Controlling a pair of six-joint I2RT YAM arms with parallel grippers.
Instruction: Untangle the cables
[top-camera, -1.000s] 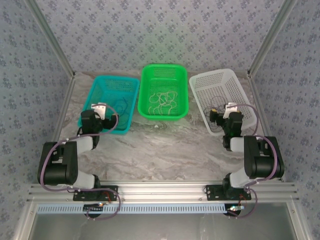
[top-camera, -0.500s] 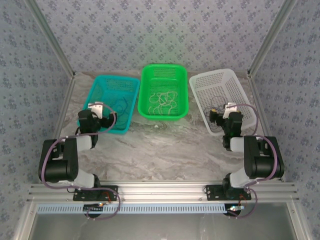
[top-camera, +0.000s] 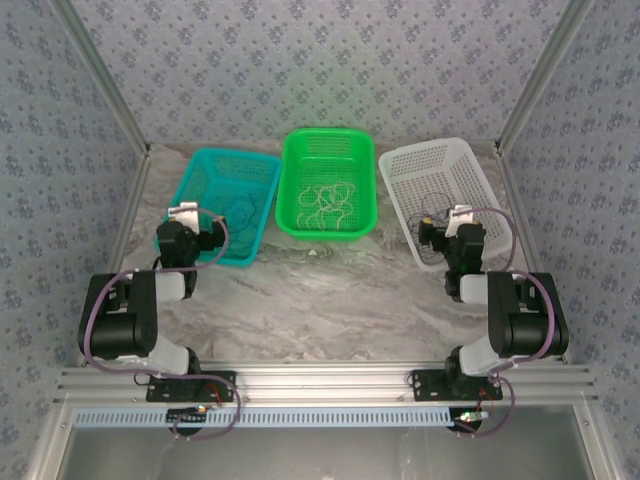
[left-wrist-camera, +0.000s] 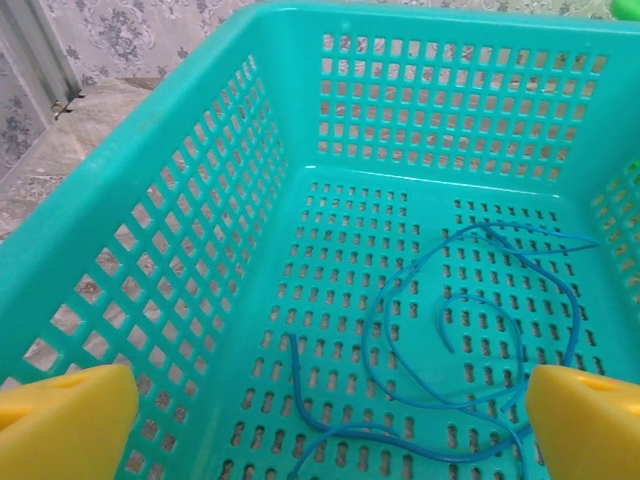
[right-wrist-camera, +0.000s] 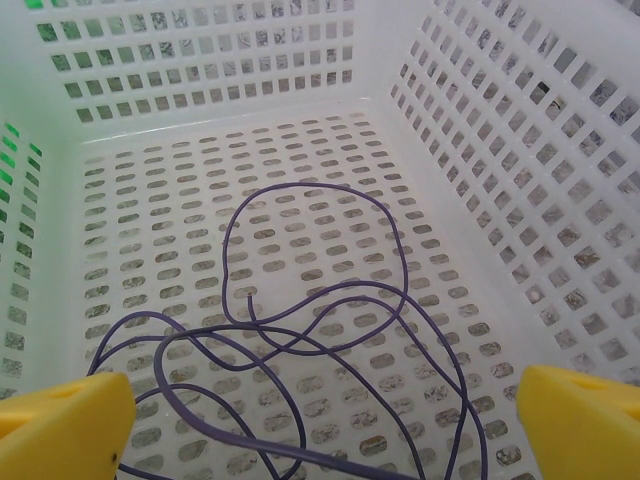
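Left fingers (left-wrist-camera: 62, 425) spread, empty; blue cable (left-wrist-camera: 385, 300) at 12 o'clock in teal basket (left-wrist-camera: 150, 210). Right fingers (right-wrist-camera: 60, 420) spread, empty; purple cable (right-wrist-camera: 392, 225) in white basket (right-wrist-camera: 500, 150).

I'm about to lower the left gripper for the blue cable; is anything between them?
Nothing visible stands between them. The left gripper is open above the teal basket, and the blue cable lies loose on the basket floor straight ahead. The basket's left wall does run close along the gripper's left side.
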